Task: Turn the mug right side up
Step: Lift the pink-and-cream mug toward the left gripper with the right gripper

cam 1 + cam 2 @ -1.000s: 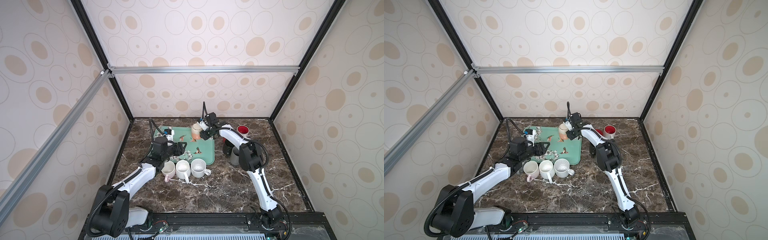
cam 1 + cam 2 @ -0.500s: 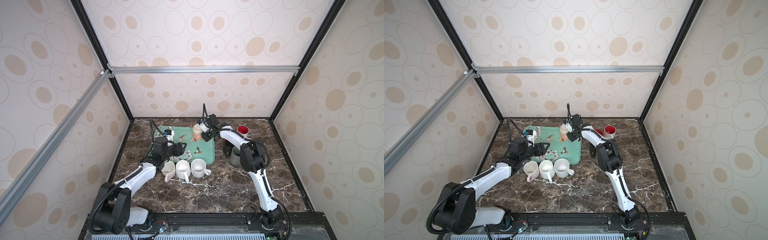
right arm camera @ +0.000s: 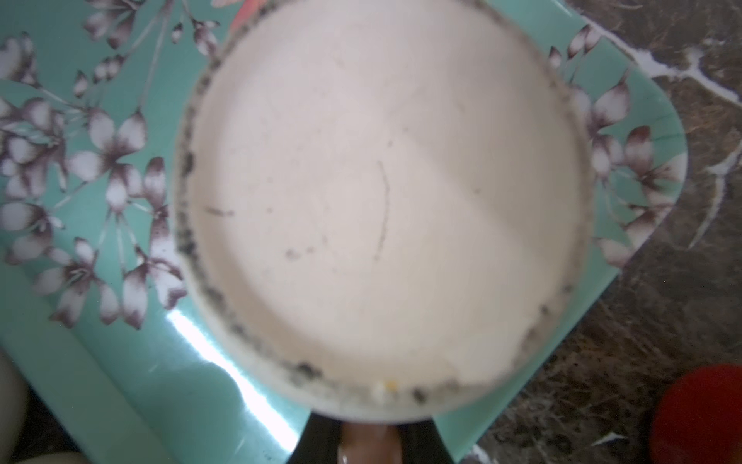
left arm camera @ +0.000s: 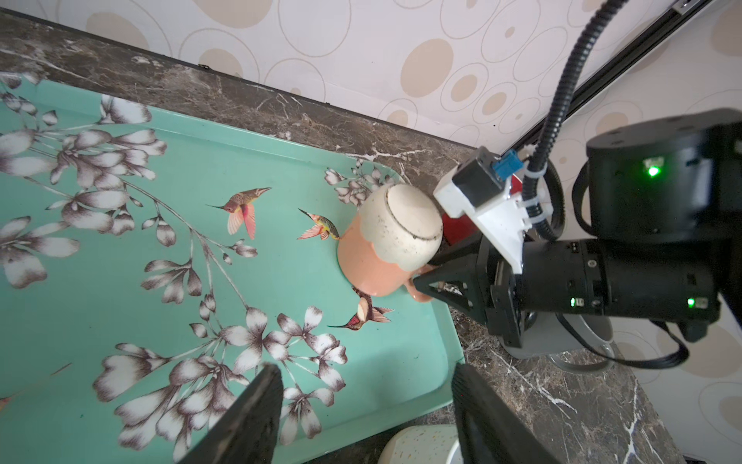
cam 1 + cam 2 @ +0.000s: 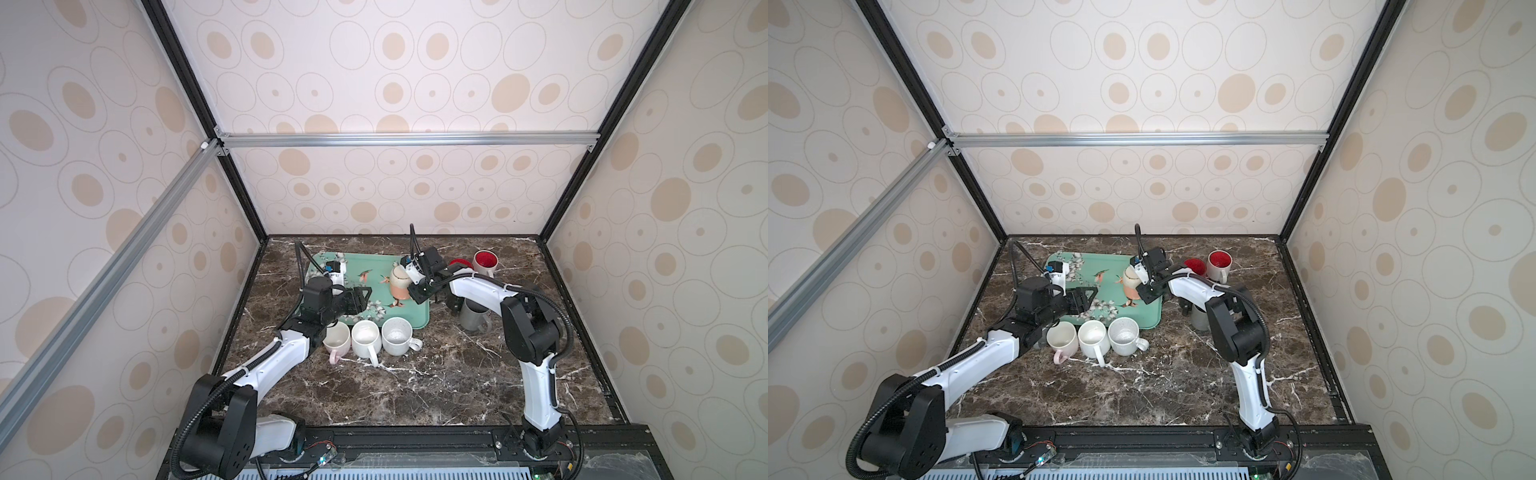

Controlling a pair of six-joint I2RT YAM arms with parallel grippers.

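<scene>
Left wrist view shows right gripper (image 4: 427,273) pinching the handle (image 4: 419,297) of the inverted mug (image 4: 385,241), unclear from above; left gripper (image 4: 365,405) spread.

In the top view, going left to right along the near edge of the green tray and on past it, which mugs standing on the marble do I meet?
Pink-handled mug → plain white mug → speckled mug → grey mug, partly behind the right arm.

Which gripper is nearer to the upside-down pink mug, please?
Right. The right gripper grips the pink mug by its handle; the left gripper hangs open over the tray, apart from it.
</scene>
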